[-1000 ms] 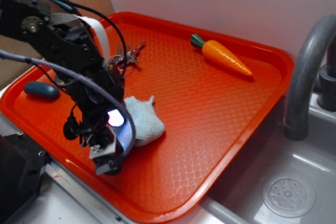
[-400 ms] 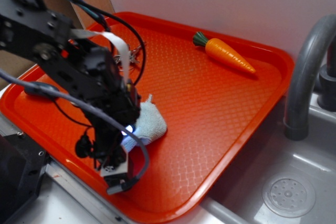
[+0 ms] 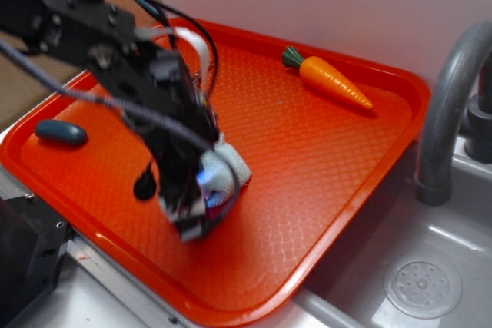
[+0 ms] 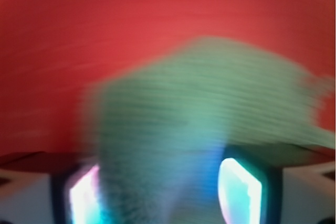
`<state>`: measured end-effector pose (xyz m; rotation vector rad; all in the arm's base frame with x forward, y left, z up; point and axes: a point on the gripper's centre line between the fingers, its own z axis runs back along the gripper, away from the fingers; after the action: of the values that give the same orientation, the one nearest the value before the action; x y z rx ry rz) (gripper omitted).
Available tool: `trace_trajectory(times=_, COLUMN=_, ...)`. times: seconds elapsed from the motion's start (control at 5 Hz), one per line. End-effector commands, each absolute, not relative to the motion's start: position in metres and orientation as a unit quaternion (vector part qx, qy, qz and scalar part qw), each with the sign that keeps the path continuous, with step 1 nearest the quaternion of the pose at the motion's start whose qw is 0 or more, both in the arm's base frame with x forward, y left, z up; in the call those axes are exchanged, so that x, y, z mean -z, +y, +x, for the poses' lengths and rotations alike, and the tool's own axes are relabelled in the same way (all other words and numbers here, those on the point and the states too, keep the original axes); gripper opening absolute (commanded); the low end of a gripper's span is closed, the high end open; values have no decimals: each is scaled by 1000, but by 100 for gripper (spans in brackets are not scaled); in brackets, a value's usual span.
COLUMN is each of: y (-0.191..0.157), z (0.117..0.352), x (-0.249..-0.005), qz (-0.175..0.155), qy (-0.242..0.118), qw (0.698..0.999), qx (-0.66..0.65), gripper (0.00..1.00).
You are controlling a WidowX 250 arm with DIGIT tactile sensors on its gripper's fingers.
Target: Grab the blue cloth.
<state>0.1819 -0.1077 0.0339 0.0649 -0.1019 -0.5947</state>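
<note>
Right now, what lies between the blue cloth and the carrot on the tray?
Nothing: in the exterior view only bare orange tray runs from the blue cloth up to the carrot.

An orange tray carries everything, set just beside a grey sink. On it lie a carrot near the far edge, a dark blue oval at the left, and the blue cloth mid-tray, partly hidden.
</note>
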Motion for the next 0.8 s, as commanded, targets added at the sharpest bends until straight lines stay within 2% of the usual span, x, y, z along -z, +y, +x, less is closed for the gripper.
trace_trajectory(times=0.0, y=-75, z=194, x=-71, qz=20, qy=-96, qw=972, qx=215, gripper=0)
trace_trajectory(times=0.2, y=-69, z=194, x=-84, qz=-14, qy=-103, qw=974, qx=203, gripper=0)
trace_trajectory(times=0.4, y=-74, z=192, x=-72, qz=3, qy=-89, qw=972, qx=216, gripper=0)
trace_trajectory(times=0.6, y=-70, z=191, x=-97, qz=-1, qy=-70, qw=983, qx=170, gripper=0)
